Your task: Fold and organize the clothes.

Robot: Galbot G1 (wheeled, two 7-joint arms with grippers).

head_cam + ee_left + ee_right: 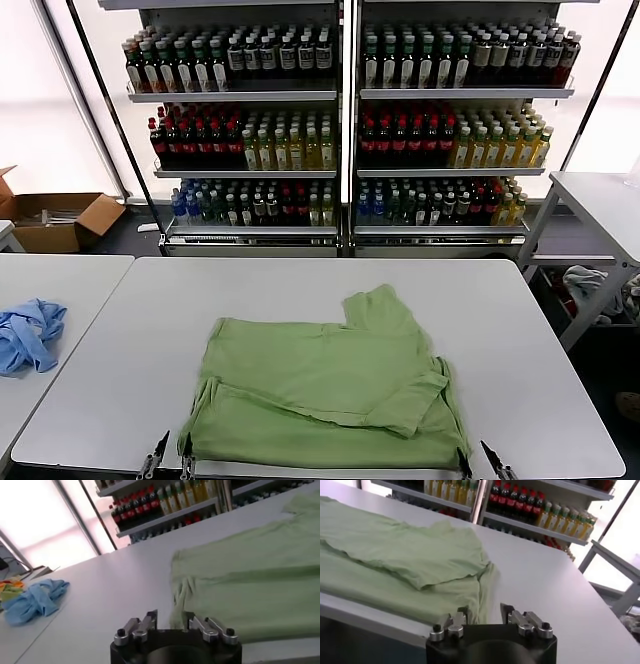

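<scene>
Shirt (325,385), light green and partly folded, lies flat on the white counter (130,340), its long side at the counter's near edge. One sleeve sticks out toward the far side. Both arms move low at that near edge. The left pincer (170,458) sits by the shirt's left corner; the right pincer (482,460) sits by its right corner. Each is spread open and holds nothing, as both wrist views show: left pincer (171,622), right pincer (485,615). A crumpled blue garment (28,333) rests on a second counter to the left, well apart from the shirt. Behind stand shelves (340,95) packed with rows of bottles (230,60) on three levels. An open cardboard box (55,218) sits on the floor at far left; what is inside cannot be told.
</scene>
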